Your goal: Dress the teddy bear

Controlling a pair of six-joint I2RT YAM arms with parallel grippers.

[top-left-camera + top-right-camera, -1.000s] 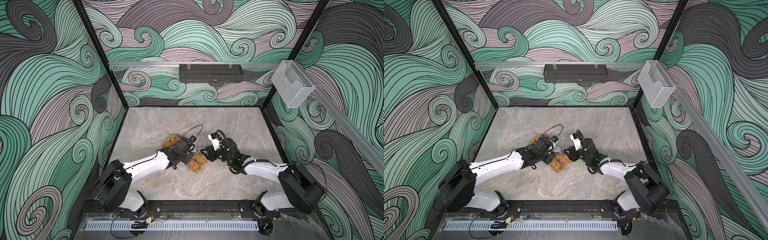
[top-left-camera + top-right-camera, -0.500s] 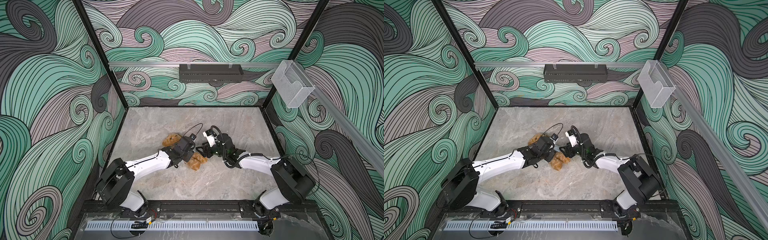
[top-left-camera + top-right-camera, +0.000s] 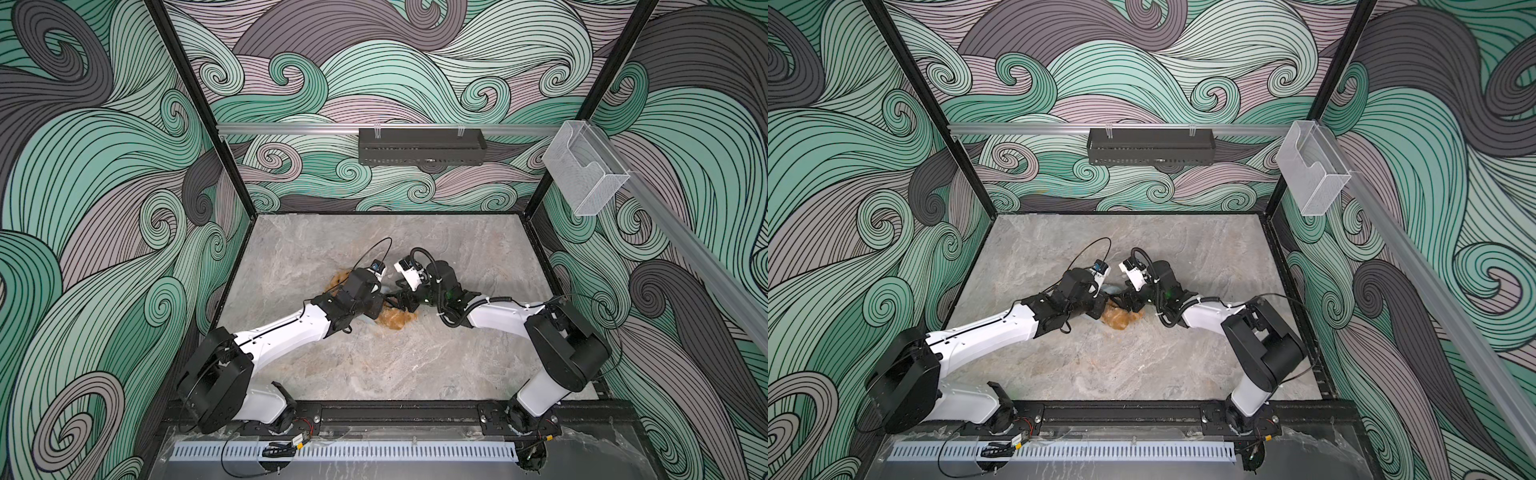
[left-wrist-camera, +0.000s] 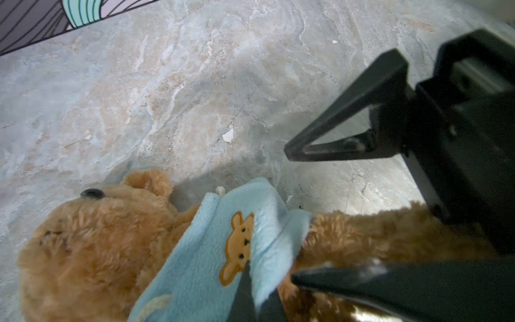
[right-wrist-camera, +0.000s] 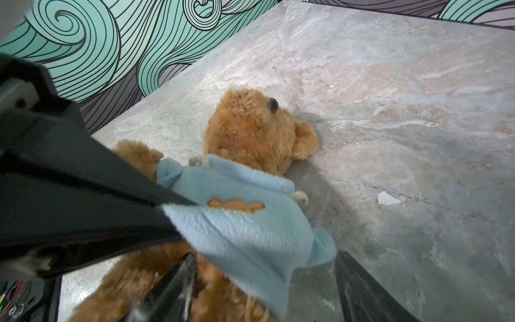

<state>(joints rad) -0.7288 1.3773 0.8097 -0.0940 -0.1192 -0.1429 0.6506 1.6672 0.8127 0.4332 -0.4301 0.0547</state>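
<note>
The light blue shirt (image 5: 245,223) sits over the chest of the teddy bear (image 5: 250,131) lying on the marble table (image 5: 390,111), the left gripper (image 4: 267,284) pinched shut on its hem, the right gripper (image 5: 264,262) wide open and empty astride that hem, likely needing to close and tug toward the legs.

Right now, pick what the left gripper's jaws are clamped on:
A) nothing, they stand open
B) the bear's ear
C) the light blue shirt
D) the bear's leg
C: in the left wrist view the left gripper is shut on a fold of the light blue shirt, right beside its bear-face patch, while the teddy bear lies on its back under the cloth.
</note>
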